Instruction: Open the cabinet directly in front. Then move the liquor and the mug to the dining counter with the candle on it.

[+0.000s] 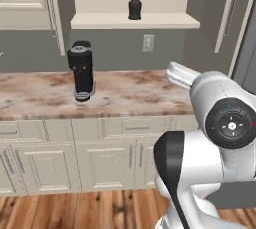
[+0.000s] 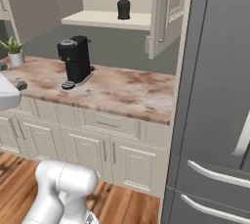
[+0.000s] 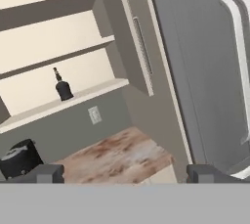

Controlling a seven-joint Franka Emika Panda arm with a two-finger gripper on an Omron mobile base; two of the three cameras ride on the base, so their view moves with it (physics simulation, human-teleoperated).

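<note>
The cabinet (image 1: 135, 20) hangs straight ahead with both doors swung open, its right door (image 2: 168, 8) edge-on beside the fridge and also seen in the hand view (image 3: 139, 47). The liquor (image 1: 134, 5), a slim dark bottle with a thin neck, stands alone on the lowest beige shelf (image 2: 123, 5), upright (image 3: 62, 87). My gripper (image 3: 129, 174) is open and empty, well back from the shelf and below it, with its fingertips (image 3: 49, 173) spread wide. The mug, the candle and the dining counter are out of view.
A black coffee machine (image 1: 81, 70) stands on the marbled stone counter (image 1: 140, 93) under the cabinet. A tall grey fridge (image 2: 219, 96) closes off the right side. A potted plant (image 2: 14, 49) sits at the far left, and a wall outlet (image 1: 148, 43) below the shelf.
</note>
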